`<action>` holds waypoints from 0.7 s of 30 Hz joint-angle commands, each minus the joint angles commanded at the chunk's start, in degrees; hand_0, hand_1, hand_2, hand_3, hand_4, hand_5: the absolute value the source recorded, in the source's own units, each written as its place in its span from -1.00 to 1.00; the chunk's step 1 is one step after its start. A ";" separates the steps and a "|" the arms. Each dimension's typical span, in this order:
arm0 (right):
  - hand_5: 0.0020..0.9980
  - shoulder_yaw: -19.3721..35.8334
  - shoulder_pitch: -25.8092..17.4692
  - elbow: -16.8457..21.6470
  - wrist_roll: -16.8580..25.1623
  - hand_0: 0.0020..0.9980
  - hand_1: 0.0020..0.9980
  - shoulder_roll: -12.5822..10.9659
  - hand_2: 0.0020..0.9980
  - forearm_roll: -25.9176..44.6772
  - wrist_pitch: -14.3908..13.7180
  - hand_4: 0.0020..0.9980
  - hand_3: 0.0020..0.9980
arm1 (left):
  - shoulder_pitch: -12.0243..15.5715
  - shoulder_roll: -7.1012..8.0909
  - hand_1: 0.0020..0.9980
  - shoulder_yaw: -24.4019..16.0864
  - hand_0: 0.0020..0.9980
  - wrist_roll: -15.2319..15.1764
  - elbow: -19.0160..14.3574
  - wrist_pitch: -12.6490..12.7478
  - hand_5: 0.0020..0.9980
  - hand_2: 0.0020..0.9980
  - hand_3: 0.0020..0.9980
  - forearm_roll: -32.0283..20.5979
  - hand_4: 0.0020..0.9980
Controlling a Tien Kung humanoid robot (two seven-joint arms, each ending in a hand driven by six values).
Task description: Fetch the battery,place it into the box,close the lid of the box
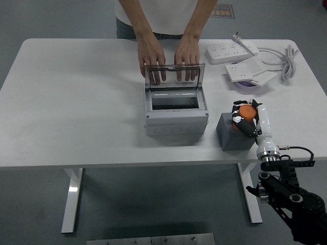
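Note:
An orange battery point(248, 112) stands on a grey block point(231, 138) at the table's front right. My right hand point(241, 119) reaches in from the lower right, its fingers curled around the battery. The grey box point(176, 121) sits mid-table with its clear lid point(174, 76) standing open at the back. A person at the far side rests both hands point(151, 57) on the table behind the box, fingers showing through the lid. My left arm is out of view.
White power strips point(231, 51) and a coiled white cable point(287, 60) lie at the back right, with another white strip point(251, 70) over a purple item point(248, 85). The white table point(71, 112) has its near edge just in front of the block.

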 joint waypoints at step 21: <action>-1.00 -0.98 2.31 0.52 -1.58 -0.47 -0.32 -0.32 -0.20 0.22 0.51 -0.69 -0.12 | -0.32 -0.12 0.30 -0.56 -0.09 -0.07 -0.08 -0.24 0.38 0.31 0.33 1.38 0.55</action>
